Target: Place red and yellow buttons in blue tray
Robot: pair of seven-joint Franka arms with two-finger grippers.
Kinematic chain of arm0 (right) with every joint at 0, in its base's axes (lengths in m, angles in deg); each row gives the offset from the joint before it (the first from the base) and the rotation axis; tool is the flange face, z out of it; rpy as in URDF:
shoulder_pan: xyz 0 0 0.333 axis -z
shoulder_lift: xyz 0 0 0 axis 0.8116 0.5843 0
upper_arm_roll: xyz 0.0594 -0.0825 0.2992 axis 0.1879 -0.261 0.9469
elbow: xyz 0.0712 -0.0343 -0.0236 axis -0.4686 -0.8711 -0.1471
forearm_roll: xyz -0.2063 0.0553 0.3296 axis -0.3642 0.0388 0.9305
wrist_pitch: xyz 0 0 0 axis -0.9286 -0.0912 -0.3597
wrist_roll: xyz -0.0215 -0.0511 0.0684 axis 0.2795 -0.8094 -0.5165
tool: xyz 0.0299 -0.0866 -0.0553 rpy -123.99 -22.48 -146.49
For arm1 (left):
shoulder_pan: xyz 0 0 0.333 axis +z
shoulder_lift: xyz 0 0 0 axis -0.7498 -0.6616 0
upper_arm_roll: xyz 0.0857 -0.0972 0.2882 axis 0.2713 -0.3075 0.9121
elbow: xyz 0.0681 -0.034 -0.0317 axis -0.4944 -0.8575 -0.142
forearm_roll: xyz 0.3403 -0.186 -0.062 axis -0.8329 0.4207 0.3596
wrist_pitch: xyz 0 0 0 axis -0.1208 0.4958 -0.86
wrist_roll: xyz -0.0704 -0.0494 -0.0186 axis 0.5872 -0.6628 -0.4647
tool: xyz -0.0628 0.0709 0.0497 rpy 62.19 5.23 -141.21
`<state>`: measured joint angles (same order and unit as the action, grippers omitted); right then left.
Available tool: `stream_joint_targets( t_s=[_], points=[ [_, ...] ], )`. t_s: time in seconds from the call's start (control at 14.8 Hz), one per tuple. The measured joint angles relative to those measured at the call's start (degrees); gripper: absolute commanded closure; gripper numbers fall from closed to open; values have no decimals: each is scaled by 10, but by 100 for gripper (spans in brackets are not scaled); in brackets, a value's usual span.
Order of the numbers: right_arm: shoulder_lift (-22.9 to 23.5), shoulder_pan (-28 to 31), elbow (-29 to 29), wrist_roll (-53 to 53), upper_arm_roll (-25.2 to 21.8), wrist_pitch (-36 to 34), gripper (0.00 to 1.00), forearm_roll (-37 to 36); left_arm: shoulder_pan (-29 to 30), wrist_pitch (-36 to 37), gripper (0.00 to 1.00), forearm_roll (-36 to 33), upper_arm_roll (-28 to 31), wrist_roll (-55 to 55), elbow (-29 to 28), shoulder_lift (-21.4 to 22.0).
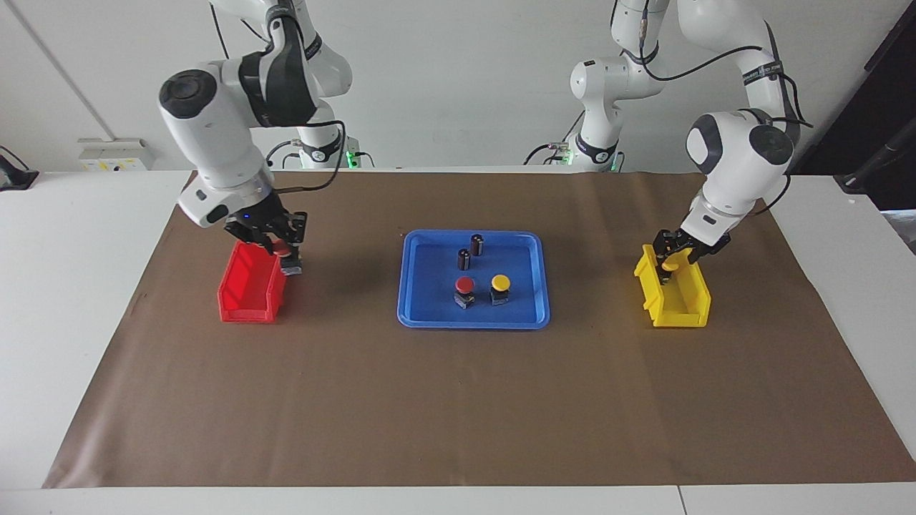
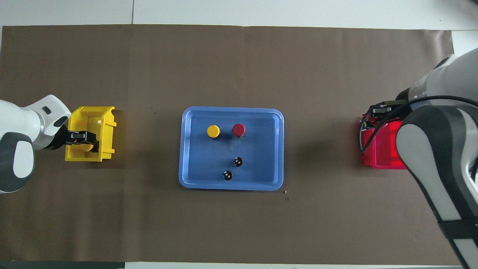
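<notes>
Two robot arms work at a brown-covered table. At the frame's centre sits the blue tray [image 1: 422, 315], holding one red button [image 1: 464, 285], one yellow button [image 1: 500, 282] and two dark cylinders [image 1: 476, 244]. At mid-height toward the right arm's end, the right gripper [image 1: 283, 247] hangs over the red bin's [image 1: 247, 297] upper corner, clamped on a second red button [image 1: 286, 257]. At the other end, the left gripper [image 1: 673, 256] is down inside the yellow bin [image 1: 680, 307] at the last yellow button [image 1: 670, 265]; whether it has gripped cannot be told. A weak pinch could drop either button. The yellow bin's walls crowd the left gripper and could be dragged. The paper between bins and tray lies open.
</notes>
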<state>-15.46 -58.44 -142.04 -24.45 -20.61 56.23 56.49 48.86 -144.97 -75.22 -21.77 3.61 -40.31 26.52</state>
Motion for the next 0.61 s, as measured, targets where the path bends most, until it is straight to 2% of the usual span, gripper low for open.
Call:
stream_joint_targets(
  t_s=[0.2, 0.34, 0.41, 0.61],
  points=[
    [48, -106, -1, 157, 4, 87, 73, 0, 0, -8, 33, 0, 0, -9, -11, 0],
    [84, -150, -2, 200, 4, 129, 72, 0, 0, -33, 94, 0, 0, -10, -24, 0],
    [101, -163, -3, 207, 4, 142, 72, 0, 0, -41, 99, 0, 0, -10, -30, 0],
    [122, -173, -13, 210, 3, 160, 69, -1, 2, -38, 99, 0, 1, -14, -27, -1]
  ],
)
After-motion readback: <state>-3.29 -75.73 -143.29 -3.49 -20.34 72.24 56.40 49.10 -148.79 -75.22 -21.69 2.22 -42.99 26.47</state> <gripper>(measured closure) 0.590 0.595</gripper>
